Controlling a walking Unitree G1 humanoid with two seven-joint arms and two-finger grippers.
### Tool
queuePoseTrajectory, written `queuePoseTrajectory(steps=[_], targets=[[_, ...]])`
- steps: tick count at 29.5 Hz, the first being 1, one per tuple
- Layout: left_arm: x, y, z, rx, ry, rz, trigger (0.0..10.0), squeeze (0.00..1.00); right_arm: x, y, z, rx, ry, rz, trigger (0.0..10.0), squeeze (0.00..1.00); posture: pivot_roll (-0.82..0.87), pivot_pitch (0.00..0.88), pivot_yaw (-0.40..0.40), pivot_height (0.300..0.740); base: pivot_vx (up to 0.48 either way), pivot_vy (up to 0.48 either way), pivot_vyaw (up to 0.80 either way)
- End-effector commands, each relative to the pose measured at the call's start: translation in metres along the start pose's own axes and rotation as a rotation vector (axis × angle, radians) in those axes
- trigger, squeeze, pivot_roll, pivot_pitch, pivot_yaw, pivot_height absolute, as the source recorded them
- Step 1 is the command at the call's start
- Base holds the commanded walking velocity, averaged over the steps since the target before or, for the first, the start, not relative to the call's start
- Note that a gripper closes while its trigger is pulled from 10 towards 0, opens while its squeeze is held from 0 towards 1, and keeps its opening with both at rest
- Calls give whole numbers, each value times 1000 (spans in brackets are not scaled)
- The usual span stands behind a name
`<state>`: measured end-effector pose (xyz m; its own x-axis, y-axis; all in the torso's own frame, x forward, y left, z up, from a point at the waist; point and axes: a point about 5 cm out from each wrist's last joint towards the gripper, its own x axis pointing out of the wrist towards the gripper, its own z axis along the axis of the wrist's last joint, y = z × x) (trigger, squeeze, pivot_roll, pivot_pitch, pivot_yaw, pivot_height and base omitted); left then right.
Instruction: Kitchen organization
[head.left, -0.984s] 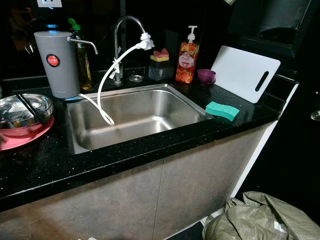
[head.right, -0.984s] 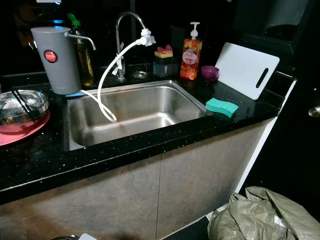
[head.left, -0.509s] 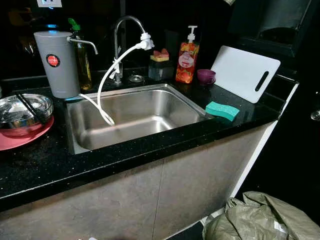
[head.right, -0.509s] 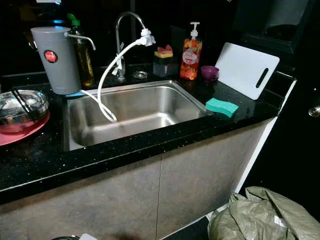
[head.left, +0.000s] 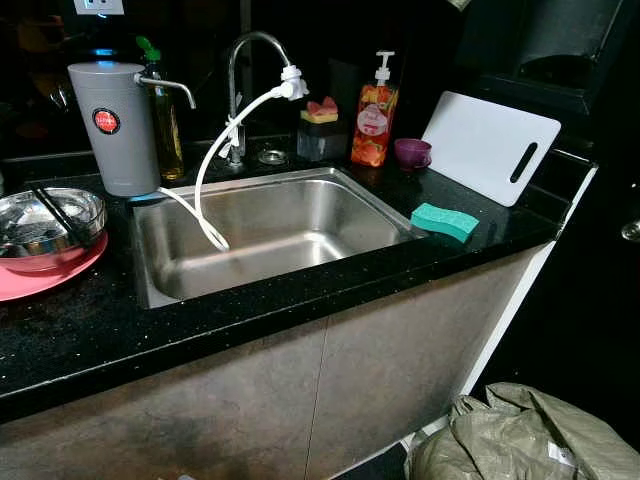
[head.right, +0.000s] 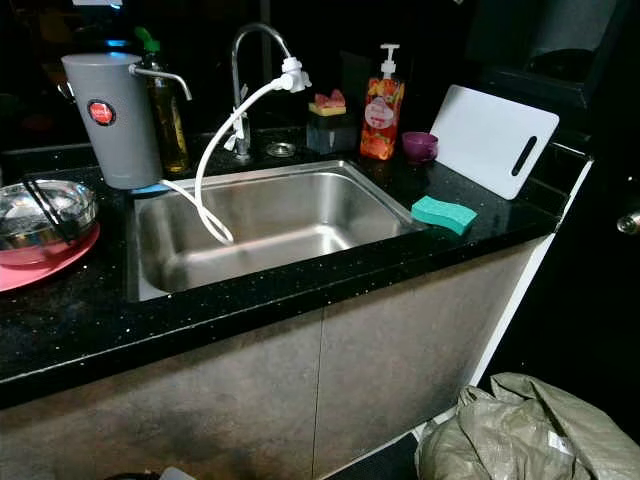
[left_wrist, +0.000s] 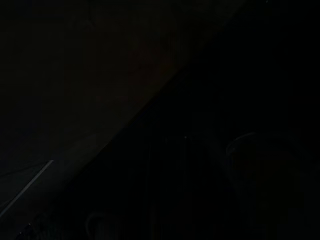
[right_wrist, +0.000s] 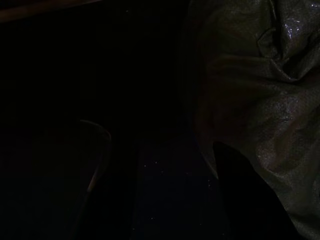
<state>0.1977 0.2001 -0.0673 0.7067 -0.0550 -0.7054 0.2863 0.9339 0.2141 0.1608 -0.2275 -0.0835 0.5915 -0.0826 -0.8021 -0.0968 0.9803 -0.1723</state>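
Observation:
A steel sink (head.left: 160, 240) is set in a black speckled counter (head.left: 90, 330). A white hose (head.left: 213, 150) runs from the curved faucet (head.left: 236, 70) down into the basin. At the counter's left, a steel bowl (head.left: 45, 222) with black chopsticks across it sits on a pink plate (head.left: 40, 282). A green sponge (head.left: 444, 221) lies right of the sink. Both arms hang idle below the counter. The left wrist view is almost black. The right wrist view makes out the crumpled sack (right_wrist: 260, 100).
Behind the sink stand a grey water filter (head.left: 110, 125), an oil bottle (head.left: 166, 130), a sponge holder (head.left: 320, 130), an orange soap dispenser (head.left: 373, 120) and a purple cup (head.left: 411, 152). A white cutting board (head.left: 490, 145) leans at the right. A grey-green sack (head.left: 520, 440) lies on the floor.
The head view has not shifted. Nothing on the counter has moved.

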Motion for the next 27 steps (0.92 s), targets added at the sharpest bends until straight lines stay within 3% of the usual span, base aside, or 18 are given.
queuePoseTrajectory(steps=[1, 27], targets=[[-1, -5, -5, 5, 23, -13, 10000, 0, -1, 1, -7, 8, 25, -2, 10000, 0, -10, 91, -59, 740, 0, 0, 0], [-1, -5, -5, 4, 24, -14, 10000, 0, -2, 1, -8, 14, 31, -4, 10000, 0, -11, 91, -58, 740, 0, 0, 0]])
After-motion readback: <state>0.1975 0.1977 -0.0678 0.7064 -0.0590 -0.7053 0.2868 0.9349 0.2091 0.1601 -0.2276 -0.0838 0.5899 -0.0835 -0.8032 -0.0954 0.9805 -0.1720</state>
